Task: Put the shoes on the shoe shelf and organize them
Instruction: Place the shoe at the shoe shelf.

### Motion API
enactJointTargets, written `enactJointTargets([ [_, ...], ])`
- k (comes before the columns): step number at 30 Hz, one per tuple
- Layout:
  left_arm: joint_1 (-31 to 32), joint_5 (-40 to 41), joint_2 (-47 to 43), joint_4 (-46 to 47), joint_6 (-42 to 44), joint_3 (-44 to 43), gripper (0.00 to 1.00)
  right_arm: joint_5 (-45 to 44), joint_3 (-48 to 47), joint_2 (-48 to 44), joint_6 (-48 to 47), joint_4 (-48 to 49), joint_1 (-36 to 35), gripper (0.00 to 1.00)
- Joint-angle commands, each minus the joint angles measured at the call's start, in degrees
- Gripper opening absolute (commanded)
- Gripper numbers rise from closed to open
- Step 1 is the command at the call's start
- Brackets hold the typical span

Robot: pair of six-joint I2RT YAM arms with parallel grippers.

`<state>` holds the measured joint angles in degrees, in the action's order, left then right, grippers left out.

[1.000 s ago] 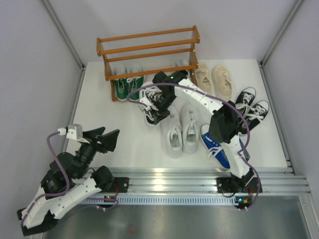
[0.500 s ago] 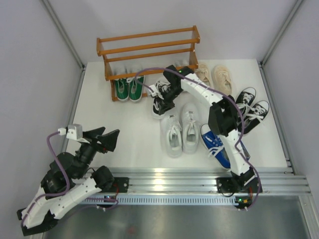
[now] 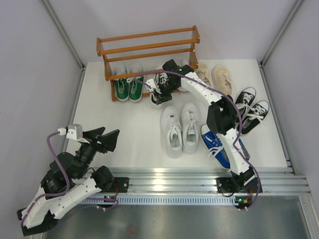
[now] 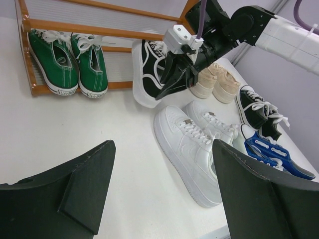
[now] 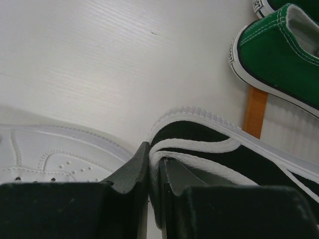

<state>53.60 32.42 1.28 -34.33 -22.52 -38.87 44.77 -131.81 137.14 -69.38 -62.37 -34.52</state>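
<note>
At the front of the shoe shelf (image 3: 147,42), by the R half of its bottom tier, the right gripper (image 3: 158,92) is pinched on a black-and-white shoe (image 3: 161,82). Wrist cam: fingers nearly together, w/ only the shoe's white-trimmed edge between them. The shoe is tipped on its side, sole twd the shelf's L half, one end up by the bottom rail & the other end low near the table (image 3: 124,124). Can't tell if it touches the table. Only 1 shoe of that pair is made out; its partner can't be picked out.

The green pair (image 3: 128,88) sits side by side in the shelf's L half, bottom tier, near ends poking out past the front rail, just beside the held shoe. The upper 2 tiers hold no shoes.

The rest is on the table, outside the shelf:
- white pair (image 3: 179,127): in front of the shelf's R half, side by side, apart from it.
- beige pair (image 3: 214,79): just off the shelf's R end.
- black canvas pair (image 3: 251,107): further R of the shelf than the beige, white laces.
- blue shoe (image 3: 215,147): well in front of the shelf's R end, partly under the R arm.

The left gripper (image 3: 107,139) hangs well in front of the shelf's L end, fingers spread wide, nothing in them.
</note>
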Motion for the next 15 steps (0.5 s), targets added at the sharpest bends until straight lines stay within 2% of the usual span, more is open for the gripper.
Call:
enactJointTargets([
  [1, -0.3, 0.2, 0.0, 0.5, 0.7, 0.1, 0.84, -2.2, -4.1, 0.8, -1.8, 7.0, 0.7, 0.02],
  [10, -0.3, 0.4, 0.0, 0.5, 0.8, 0.3, 0.84, -8.8, -4.2, 2.6, -4.0, 11.5, 0.2, 0.06],
  [13, -0.3, 0.4, 0.0, 0.6, 0.7, 0.3, 0.85, -10.8, -4.1, 2.8, -3.0, 13.1, 0.1, 0.13],
  [14, -0.3, 0.4, 0.0, 0.5, 0.7, 0.3, 0.85, -11.9, -4.1, 2.8, -2.3, 13.8, 0.0, 0.21],
  [15, -0.3, 0.4, 0.0, 0.6, 0.7, 0.3, 0.85, -12.4, -3.8, 2.7, -2.1, 14.1, -0.2, 0.24],
])
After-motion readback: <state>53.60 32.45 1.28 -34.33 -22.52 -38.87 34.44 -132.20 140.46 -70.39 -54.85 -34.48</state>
